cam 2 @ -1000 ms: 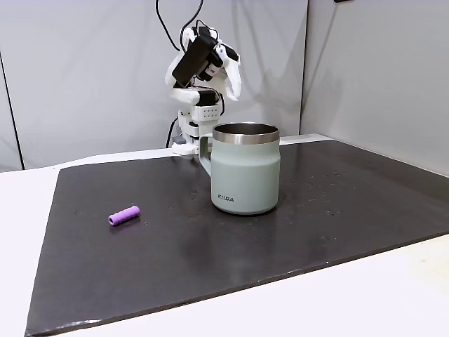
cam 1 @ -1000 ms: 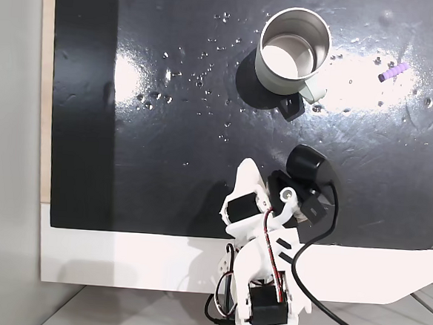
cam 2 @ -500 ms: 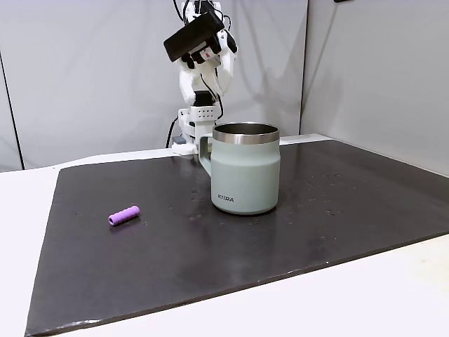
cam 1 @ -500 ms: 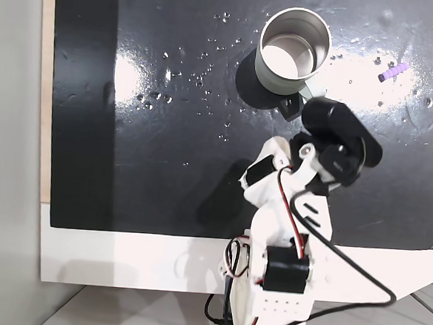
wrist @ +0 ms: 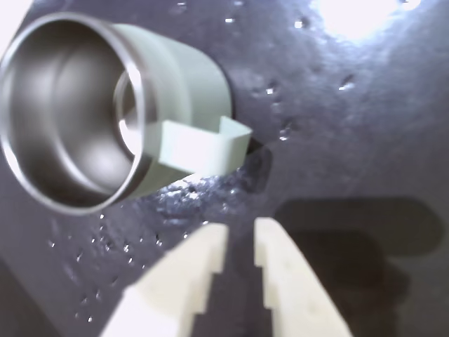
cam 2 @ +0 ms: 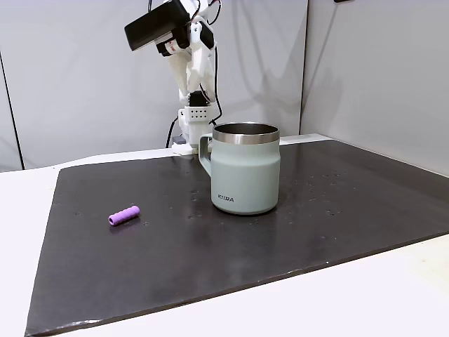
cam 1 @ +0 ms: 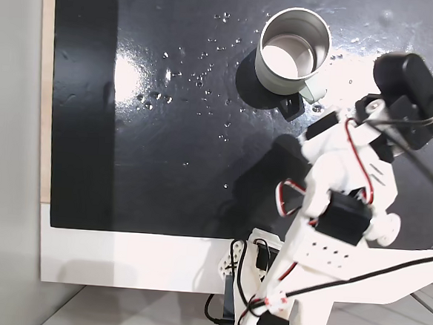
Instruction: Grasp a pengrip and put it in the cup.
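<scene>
Steel mug: the round cup (cam 2: 245, 168), silver inside and pale grey-green outside with a small side handle, stands upright on the black mat (cam 2: 210, 239); it looks empty in the wrist view (wrist: 91, 112).
Lilac tube: the small ribbed rubber pengrip (cam 2: 124, 215) lies on its side on the mat in a fixed view, well apart from the cup, on the handle side as that view shows it.
Arm: the white arm is raised high above the mat in both fixed views, with its black camera module (cam 1: 413, 87) uppermost.
Jaws: the two white fingers of the gripper (wrist: 240, 247) stand nearly together with a narrow gap and nothing between them.
Aim: the wrist view looks toward the cup handle; the pengrip is not framed there.
Stage: judged as approach; the grasp is not yet made.
Risk one: a descent on this line could strike the handle or rim, shoving the cup.
Risk two: the gap looks too narrow to straddle the tube; unopened, the fingers would push it away.
Risk three: water droplets (cam 1: 200, 76) on the mat may let the round tube roll or slip.
</scene>
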{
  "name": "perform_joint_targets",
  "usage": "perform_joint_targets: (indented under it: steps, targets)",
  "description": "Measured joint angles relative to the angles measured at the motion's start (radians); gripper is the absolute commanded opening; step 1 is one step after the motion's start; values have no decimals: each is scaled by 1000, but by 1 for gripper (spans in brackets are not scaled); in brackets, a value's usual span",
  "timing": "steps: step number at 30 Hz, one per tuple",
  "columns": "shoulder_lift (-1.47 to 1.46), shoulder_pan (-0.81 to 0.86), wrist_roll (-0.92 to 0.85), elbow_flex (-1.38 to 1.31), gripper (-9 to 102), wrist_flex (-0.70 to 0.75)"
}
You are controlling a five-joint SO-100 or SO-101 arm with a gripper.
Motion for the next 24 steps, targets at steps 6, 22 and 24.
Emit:
perform_joint_targets:
  steps: [6,22,24]
  targets:
    - [-206,77,-37,-170,20,77]
    - [-672,213,107,-508,28,117]
    - [-735,239,133,-575,28,117]
